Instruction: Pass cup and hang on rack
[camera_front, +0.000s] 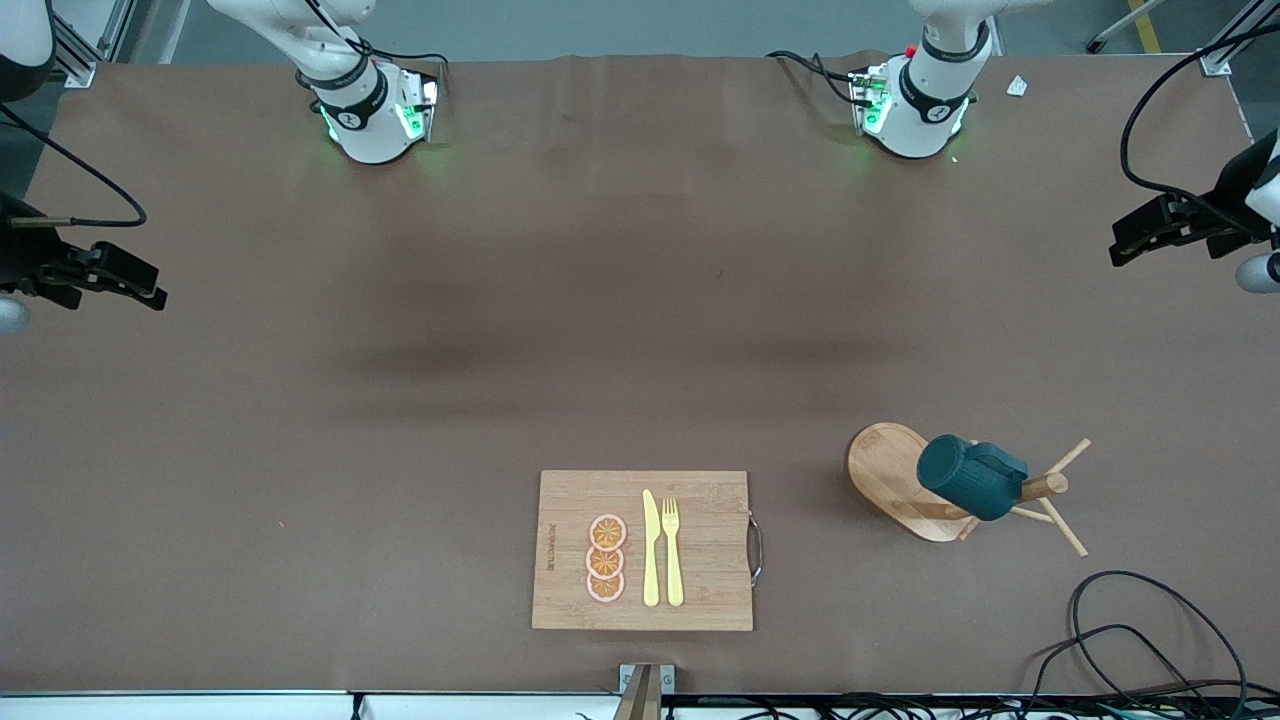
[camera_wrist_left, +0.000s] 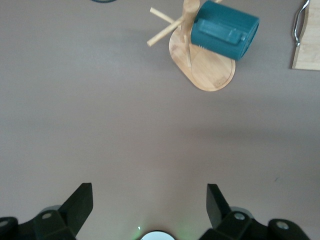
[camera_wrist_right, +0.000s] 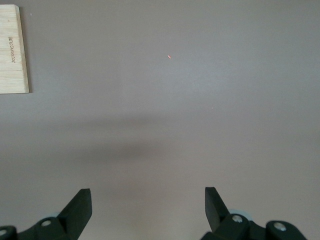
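The dark teal cup (camera_front: 968, 477) hangs tilted by its handle on a peg of the light wooden rack (camera_front: 885, 465), over the rack's oval base, toward the left arm's end of the table and near the front camera. In the left wrist view the cup (camera_wrist_left: 225, 29) and the rack (camera_wrist_left: 210, 72) lie far from my left gripper (camera_wrist_left: 150, 192), which is open and empty, high over bare table. My right gripper (camera_wrist_right: 147, 195) is open and empty over bare table too. The cup's yellow inside is hidden.
A bamboo cutting board (camera_front: 705, 520) lies near the front edge with three orange slices (camera_front: 606, 558), a yellow knife (camera_front: 650, 550) and a yellow fork (camera_front: 672, 550). Its edge shows in both wrist views (camera_wrist_left: 307, 45) (camera_wrist_right: 12, 50). Black cables (camera_front: 1140, 630) lie at the front corner beside the rack.
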